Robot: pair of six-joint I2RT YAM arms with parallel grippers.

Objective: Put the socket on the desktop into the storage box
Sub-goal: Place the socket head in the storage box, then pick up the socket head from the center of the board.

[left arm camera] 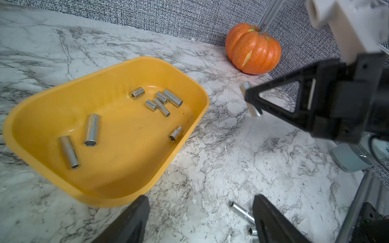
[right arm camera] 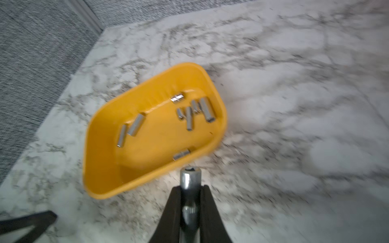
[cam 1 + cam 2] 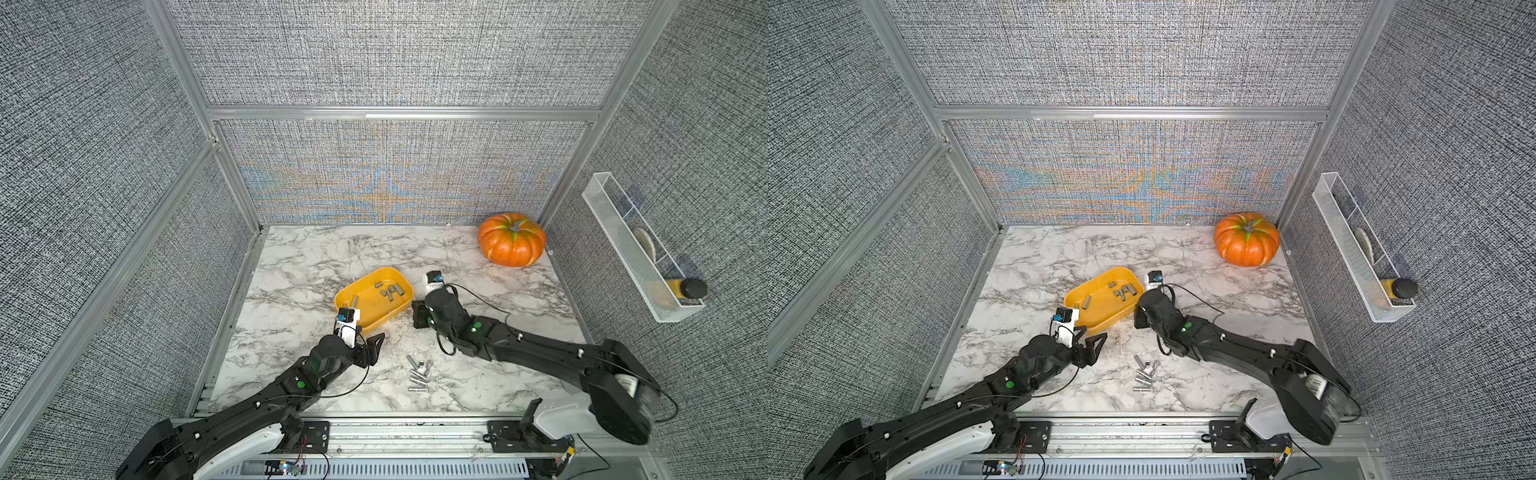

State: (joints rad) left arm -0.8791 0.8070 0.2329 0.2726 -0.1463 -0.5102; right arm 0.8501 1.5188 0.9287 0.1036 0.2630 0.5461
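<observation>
The yellow-orange storage box (image 3: 374, 309) (image 3: 1100, 307) lies mid-desktop (image 3: 311, 257) with several chrome sockets (image 3: 390, 291) (image 1: 91, 129) inside. More sockets (image 3: 419, 374) (image 3: 1144, 374) lie loose on the marble in front of it. My right gripper (image 2: 191, 189) (image 3: 420, 315) is shut on a long socket (image 2: 190, 178) (image 1: 255, 112) just off the box's right front edge, above the marble. By the box's near corner my left gripper (image 1: 201, 196) (image 3: 375, 340) is open and holds nothing. Two loose sockets (image 1: 242, 212) lie well below and to the right of its fingers.
An orange pumpkin (image 3: 512, 240) stands in the back right corner. On the right wall hangs a white wire basket (image 3: 640, 253) holding a bottle (image 3: 685, 288). Grey fabric walls and aluminium rails (image 3: 395, 432) frame the desktop.
</observation>
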